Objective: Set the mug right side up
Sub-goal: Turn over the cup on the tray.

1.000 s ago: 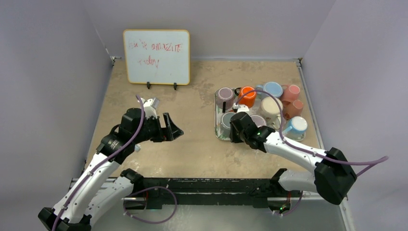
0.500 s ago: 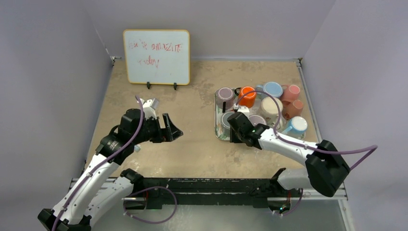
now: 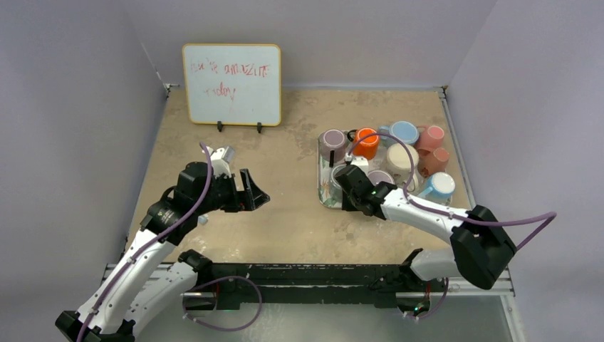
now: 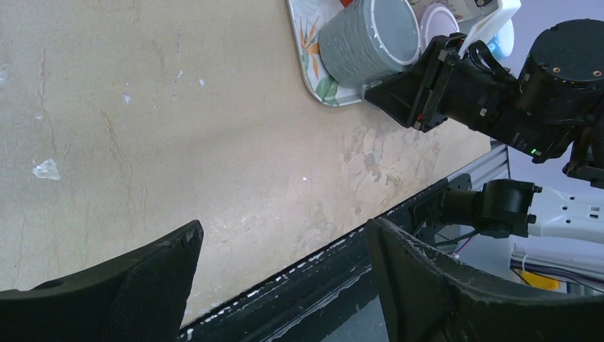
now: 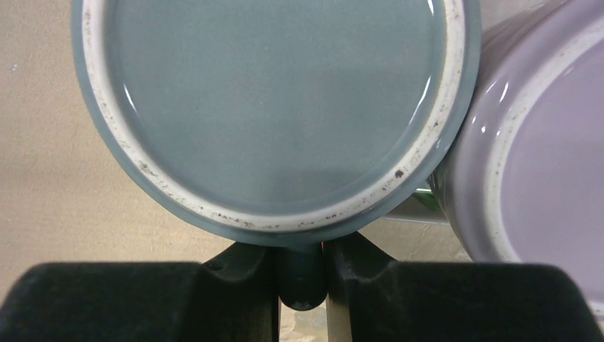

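A grey-blue ribbed mug point(image 5: 278, 107) stands upside down at the near left corner of the flowered tray point(image 3: 318, 169). Its flat base with the unglazed ring faces the right wrist camera. My right gripper point(image 5: 302, 256) is shut on the mug's dark handle point(image 5: 302, 281), which is pinched between the two black fingers. The top view shows this gripper point(image 3: 347, 187) pressed against the mug point(image 3: 333, 178). The left wrist view shows the same mug point(image 4: 370, 39) at the tray's point(image 4: 313, 75) corner. My left gripper point(image 3: 258, 194) hovers open over bare table, well left of the tray, and holds nothing point(image 4: 281, 246).
A lavender mug point(image 5: 548, 142) touches the held mug's right side. Several other mugs crowd the tray, among them purple point(image 3: 332, 142), orange point(image 3: 366, 142) and cream point(image 3: 400, 158). A whiteboard point(image 3: 231, 84) stands at the back left. The table's metal front rail point(image 4: 399, 228) runs under the left gripper.
My right arm has shifted slightly left and closer to the mug at the tray's corner. The left arm has stayed put.
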### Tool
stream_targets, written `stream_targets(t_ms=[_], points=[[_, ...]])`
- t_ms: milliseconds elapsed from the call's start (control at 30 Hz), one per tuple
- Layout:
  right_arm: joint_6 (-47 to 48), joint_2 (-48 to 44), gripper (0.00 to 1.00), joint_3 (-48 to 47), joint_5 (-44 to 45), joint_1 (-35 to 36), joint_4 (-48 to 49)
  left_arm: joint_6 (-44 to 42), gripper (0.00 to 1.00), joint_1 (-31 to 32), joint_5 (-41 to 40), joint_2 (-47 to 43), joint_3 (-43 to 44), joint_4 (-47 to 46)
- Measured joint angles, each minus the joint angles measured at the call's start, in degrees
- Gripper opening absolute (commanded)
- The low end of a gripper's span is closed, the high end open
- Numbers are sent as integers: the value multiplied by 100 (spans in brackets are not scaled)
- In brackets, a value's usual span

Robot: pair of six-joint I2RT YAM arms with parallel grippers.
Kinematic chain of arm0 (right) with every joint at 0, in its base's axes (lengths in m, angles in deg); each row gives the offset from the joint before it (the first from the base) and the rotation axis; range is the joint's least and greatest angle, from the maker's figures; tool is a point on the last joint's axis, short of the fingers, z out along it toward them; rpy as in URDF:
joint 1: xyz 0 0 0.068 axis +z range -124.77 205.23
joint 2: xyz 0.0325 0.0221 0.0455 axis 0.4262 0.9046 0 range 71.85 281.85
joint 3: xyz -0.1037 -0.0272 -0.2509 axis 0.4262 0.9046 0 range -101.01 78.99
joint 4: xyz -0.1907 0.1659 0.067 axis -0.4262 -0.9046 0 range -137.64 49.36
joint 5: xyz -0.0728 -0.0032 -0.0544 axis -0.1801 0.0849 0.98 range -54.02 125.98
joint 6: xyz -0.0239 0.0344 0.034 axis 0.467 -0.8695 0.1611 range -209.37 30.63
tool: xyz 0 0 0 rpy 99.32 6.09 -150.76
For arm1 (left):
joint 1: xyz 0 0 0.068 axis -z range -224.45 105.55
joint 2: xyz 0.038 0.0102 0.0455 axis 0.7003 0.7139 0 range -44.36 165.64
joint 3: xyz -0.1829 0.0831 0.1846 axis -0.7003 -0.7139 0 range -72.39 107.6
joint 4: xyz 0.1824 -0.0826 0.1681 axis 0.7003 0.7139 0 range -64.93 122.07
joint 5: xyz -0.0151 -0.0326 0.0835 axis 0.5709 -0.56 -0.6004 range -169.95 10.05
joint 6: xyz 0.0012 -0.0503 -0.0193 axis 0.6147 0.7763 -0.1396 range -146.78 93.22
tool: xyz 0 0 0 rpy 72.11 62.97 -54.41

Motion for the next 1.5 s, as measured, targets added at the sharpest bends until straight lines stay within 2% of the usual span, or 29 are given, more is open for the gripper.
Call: stream_targets(t_ms=[400,700,867,1100,1267,1500], points=[[4,-922,0,15,-501,0,-9,234,82,0,184,-79,-299,-258],[-623,-1617,0,186,-1228,0,765,557,82,0,400,17,-407,-678],[-1296,-1611,0,328,-1770,0,1493,651,82,0,446,20,-496,-901],[-2636,-1307,0,767,-2553,0,3292,960,81,0,595,-70,-511,-1237],[-3565,-905,0,920,-2813,4,4677,1532,76,0,876,-219,-767,-1803],[-4275,-566,0,914,-2957,42,5877,2468,70,0,1158,-328,-1246,-2931]])
